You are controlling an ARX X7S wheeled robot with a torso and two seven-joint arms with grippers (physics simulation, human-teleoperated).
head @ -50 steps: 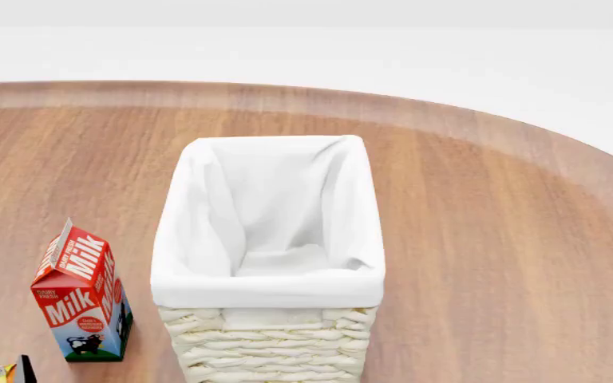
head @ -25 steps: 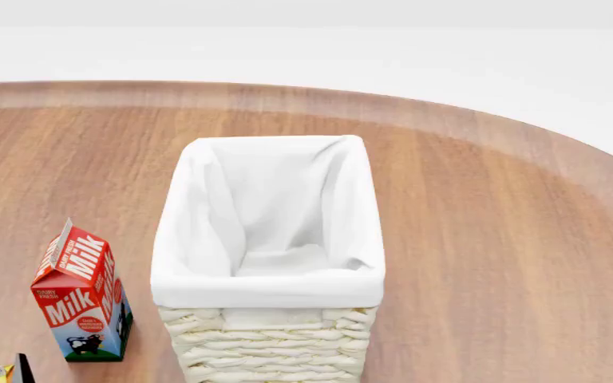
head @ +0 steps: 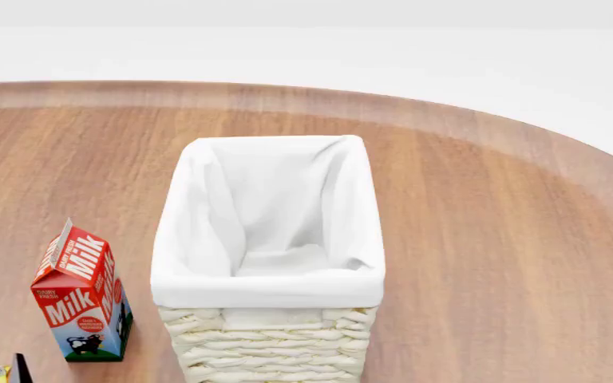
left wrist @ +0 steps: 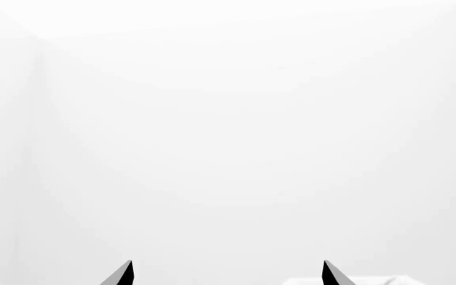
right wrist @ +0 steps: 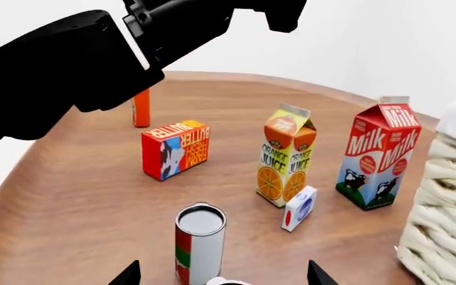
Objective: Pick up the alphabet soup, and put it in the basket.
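Alphabet soup with its blue label is nowhere I can identify. A pale sliver (right wrist: 228,281) at the edge of the right wrist view, beside the red-and-green can (right wrist: 199,243), might be its top, but I cannot tell. Nothing has shifted in the head view over the last second: the basket (head: 274,343) and milk carton (head: 83,295) sit unmoved on the worktop (head: 498,239), so I judge that no grasp has begun. My right gripper (right wrist: 221,274) and left gripper (left wrist: 226,274) both show only fingertips, spread apart and empty. The left wrist view faces blank white.
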